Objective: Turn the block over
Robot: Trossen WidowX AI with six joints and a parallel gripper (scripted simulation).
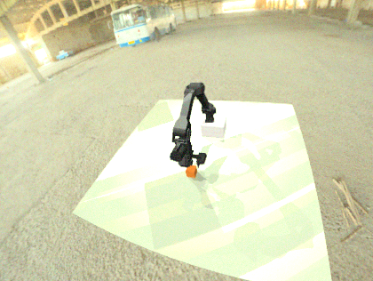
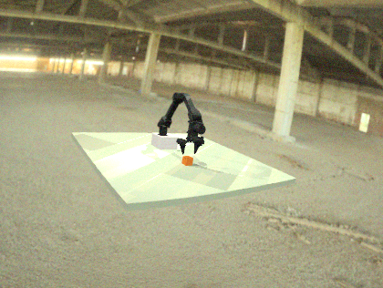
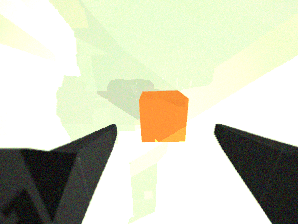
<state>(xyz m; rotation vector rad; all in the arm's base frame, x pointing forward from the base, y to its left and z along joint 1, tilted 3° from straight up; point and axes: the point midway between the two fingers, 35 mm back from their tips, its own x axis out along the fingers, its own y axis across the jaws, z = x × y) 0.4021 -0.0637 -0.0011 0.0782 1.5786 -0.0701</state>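
Note:
A small orange block (image 1: 191,172) (image 2: 187,160) (image 3: 162,117) rests on the pale green table (image 1: 266,222) (image 2: 123,182). In the wrist view it shows one broad orange face, a darker strip along its upper edge and a lighter patch at its lower right. No clear mark can be made out, so I cannot tell where the marked side is. My gripper (image 1: 192,164) (image 2: 190,153) (image 3: 165,128) is open and empty. It points down above the block, with a gap below the fingertips in the exterior view. In the wrist view the block appears between the fingers, touching neither.
A white box (image 1: 213,129) (image 2: 163,141) stands by the arm's base, behind the block. Streaks of light and shadow cross the table. Thin sticks (image 1: 348,202) lie on the ground beyond the table's right edge in the top view.

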